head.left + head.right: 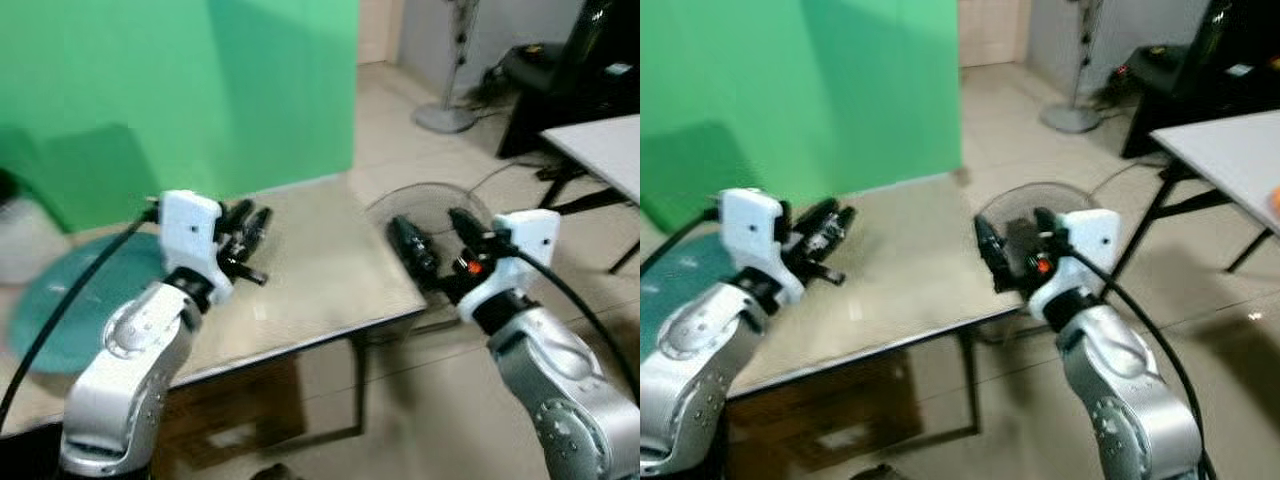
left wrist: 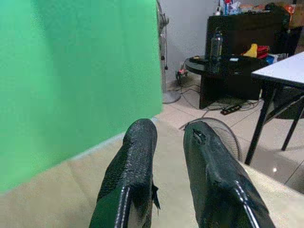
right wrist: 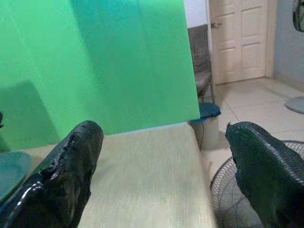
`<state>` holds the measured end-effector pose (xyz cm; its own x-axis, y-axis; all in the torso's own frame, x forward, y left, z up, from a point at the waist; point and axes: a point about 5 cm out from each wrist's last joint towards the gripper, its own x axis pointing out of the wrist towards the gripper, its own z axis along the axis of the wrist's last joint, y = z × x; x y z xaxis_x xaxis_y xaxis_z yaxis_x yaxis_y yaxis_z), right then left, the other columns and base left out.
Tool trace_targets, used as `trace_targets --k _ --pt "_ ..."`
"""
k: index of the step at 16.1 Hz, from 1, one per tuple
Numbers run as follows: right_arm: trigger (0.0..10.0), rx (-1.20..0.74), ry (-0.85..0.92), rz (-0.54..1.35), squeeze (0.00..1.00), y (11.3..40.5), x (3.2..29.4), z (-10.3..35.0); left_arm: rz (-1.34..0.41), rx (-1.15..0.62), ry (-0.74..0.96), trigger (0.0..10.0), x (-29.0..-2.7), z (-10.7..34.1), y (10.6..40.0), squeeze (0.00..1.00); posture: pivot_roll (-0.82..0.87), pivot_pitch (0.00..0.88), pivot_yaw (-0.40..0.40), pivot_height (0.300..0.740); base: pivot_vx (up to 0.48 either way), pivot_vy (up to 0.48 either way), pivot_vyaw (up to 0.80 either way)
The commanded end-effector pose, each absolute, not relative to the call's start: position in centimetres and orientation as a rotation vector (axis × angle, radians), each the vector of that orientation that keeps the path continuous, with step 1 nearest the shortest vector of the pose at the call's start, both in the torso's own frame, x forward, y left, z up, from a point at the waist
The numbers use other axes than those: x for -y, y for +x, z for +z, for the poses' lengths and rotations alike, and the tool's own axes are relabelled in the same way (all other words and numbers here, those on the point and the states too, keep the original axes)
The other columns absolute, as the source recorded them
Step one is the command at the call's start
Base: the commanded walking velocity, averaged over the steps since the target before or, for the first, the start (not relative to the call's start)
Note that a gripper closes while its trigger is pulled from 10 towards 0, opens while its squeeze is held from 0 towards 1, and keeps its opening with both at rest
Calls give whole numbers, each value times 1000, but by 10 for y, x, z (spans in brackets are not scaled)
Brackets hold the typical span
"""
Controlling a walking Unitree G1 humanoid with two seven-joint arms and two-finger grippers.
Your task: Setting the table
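We log one round teal plate [image 1: 60, 310] on the beige table [image 1: 320, 260], far left. Left gripper [image 1: 243, 232], fingers narrowly parted, empty, is nearer; right gripper [image 1: 440, 240], fingers wide, empty, hovers off the table's right edge.

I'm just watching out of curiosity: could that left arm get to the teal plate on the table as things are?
Probably yes. The teal plate lies on the table right beside the left pincer, with nothing between them.
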<state>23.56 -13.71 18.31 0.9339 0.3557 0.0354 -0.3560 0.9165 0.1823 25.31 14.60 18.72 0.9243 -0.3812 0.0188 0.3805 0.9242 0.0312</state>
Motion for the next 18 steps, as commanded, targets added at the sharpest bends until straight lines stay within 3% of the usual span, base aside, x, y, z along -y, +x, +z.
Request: trace_targets --k 1,4,10,18 --pt "10000 13 188 383 0 237 134 187 -378 19 37 10000 -149 189 255 0 84 0 53 740 0 300 0" --pt "10000 7 188 387 0 239 135 186 -367 22 28 10000 -147 189 253 0 99 0 37 740 0 299 0" --pt "10000 -16 161 433 0 241 132 186 -321 41 50 10000 -150 192 254 0 97 0 30 740 0 0 0" --pt "10000 -22 146 440 0 243 132 185 -306 51 61 10000 -153 193 253 0 100 0 28 740 349 0 457"
